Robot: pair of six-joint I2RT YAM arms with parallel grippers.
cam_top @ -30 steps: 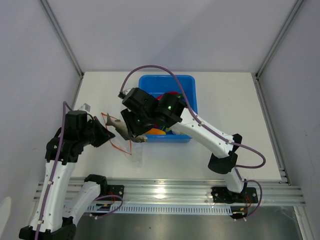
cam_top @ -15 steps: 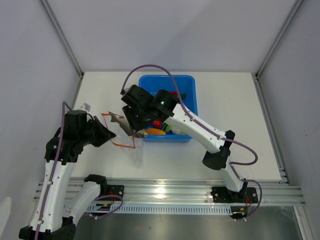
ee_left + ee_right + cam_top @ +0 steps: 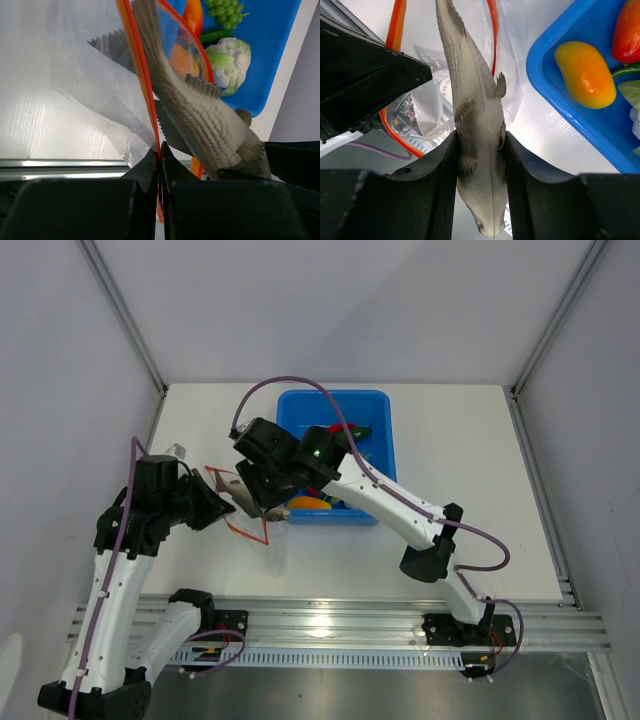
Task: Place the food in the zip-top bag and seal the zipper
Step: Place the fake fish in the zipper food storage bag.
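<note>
1. Fingers (image 3: pixel 445 190) of your right gripper (image 3: pixel 480 150) are clamped on the grey fish (image 3: pixel 475 100). One pad presses each flank close to the head, and the tail points away from the wrist.
2. Your left gripper (image 3: pixel 160 162) is pinched tight on the zipper (image 3: pixel 144 85), holding one lip of the zip-top bag (image 3: pixel 70 75) at the edge of its mouth.
3. You have the orange-red strip spread into a loop. In both wrist views the fish's tail lies within that loop, while its body and head are outside it, between the right fingers.
4. From above, the bag sits over the table (image 3: pixel 480 440) just left of the blue bin (image 3: pixel 385 410), by the bin's near-left corner. Your two grippers are just beside each other above it.
5. Mind the crowding: the left gripper's black body fills the left of the right wrist view, close beside the fish. The bag's crinkled clear wall lies right against the tail, and the bin's rim is near on the right.
6. You can see the rest of the food in the bin: a yellow-orange piece (image 3: pixel 585 72), a red piece (image 3: pixel 627 30), a cauliflower (image 3: pixel 227 62), green grapes (image 3: pixel 225 10) and a green pepper (image 3: pixel 215 36).
7. The right arm reaches across the bin from the near right and hides part of its contents in the top view.
</note>
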